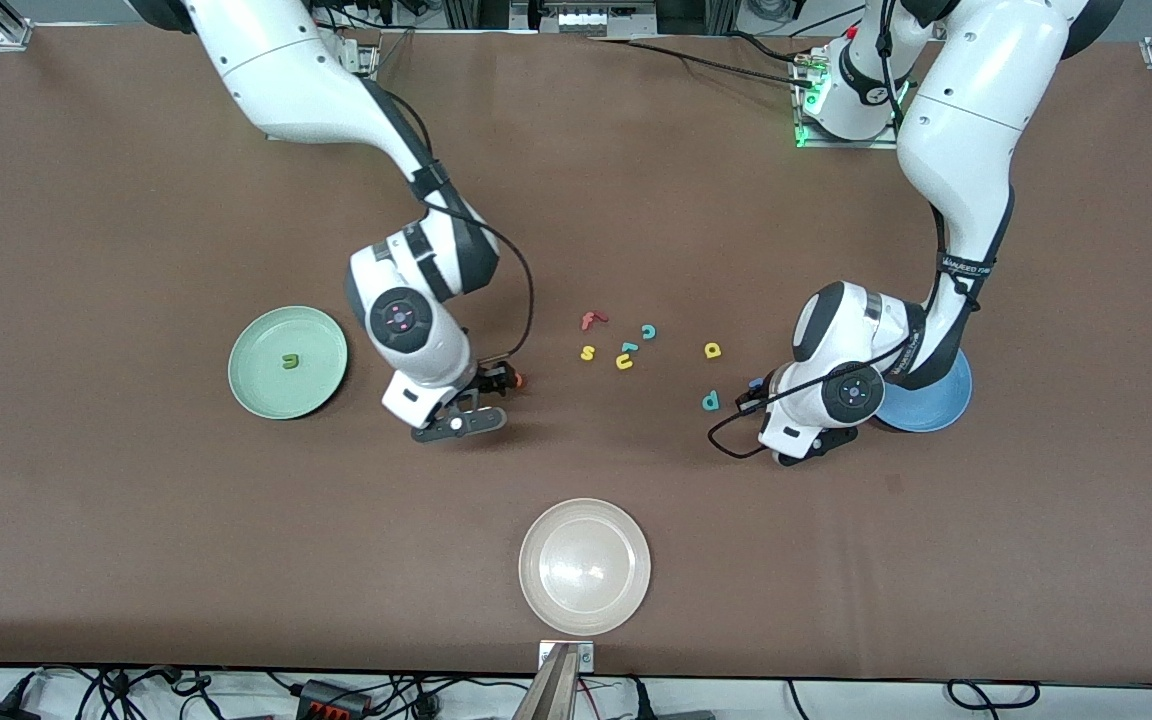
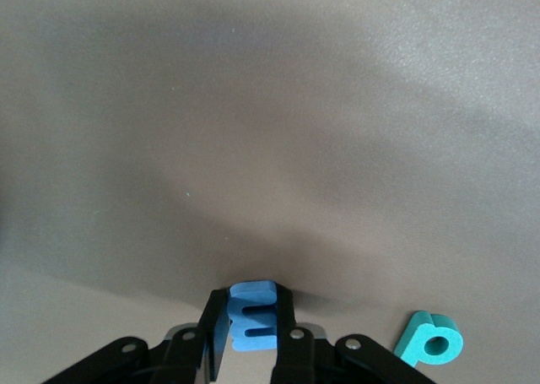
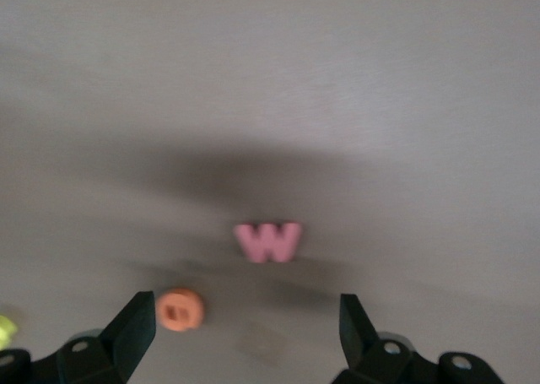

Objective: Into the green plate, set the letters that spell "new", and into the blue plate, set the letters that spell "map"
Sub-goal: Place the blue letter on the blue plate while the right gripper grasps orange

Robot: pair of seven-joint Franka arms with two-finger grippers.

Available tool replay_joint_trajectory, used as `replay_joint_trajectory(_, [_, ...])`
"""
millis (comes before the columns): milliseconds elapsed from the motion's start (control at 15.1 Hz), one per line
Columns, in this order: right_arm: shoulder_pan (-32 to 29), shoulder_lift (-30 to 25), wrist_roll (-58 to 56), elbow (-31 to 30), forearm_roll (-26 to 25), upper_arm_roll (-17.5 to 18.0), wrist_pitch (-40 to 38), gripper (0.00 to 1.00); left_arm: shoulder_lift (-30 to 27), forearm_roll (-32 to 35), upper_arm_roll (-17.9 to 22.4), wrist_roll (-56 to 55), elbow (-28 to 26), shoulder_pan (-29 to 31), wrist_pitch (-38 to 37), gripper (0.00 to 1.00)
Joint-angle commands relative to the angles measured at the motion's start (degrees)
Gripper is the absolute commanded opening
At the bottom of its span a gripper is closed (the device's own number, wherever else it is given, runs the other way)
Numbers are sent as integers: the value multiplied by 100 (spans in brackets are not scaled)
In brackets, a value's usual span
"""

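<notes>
My left gripper [image 2: 251,318] is shut on the blue m [image 2: 253,315], low over the table beside the teal p [image 2: 430,340]. In the front view the left gripper [image 1: 751,392] is next to the blue plate [image 1: 936,408], which the arm partly hides. The yellow a [image 1: 712,350] lies farther from the camera than the p [image 1: 710,401]. My right gripper [image 3: 249,325] is open, low over the table, with the orange e [image 3: 180,309] just inside one finger and the pink w [image 3: 268,241] ahead of the fingers. The green plate [image 1: 256,395] holds the dark green n [image 1: 290,361].
A loose cluster lies mid-table: red f [image 1: 593,320], teal c [image 1: 649,331], yellow s [image 1: 587,352], yellow u [image 1: 624,362]. A whitish-beige plate [image 1: 585,566] stands near the front edge. The right arm hides the w in the front view.
</notes>
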Motion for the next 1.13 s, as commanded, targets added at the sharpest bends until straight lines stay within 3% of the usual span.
replay_joint_trajectory(0, [224,180,408,175,84,-40,59,87,-172,147,0,111,-7,17,-190,4])
replay_joint_trajectory(265, [453,285,690,184,58,-58,51,75,-533,173,123,1260,256,349,-1024,4])
replay_joint_trajectory(398, [453,320,690,176,49,-58,42,69,-656,540,149,1998,256,587,-1193,4])
replay_joint_trajectory(597, [506,364,690,176,49,-67,24,60,-753,824,123,3273,195,1290,-1439,5])
replay_joint_trajectory(862, [515,426,690,176,40,-76,33,59,-666,868,140,3593,-200,1573,-1387,6])
replay_joint_trajectory(1061, [515,452,690,176,-73,-76,33,50,-542,868,158,3593,-245,1617,-1237,11])
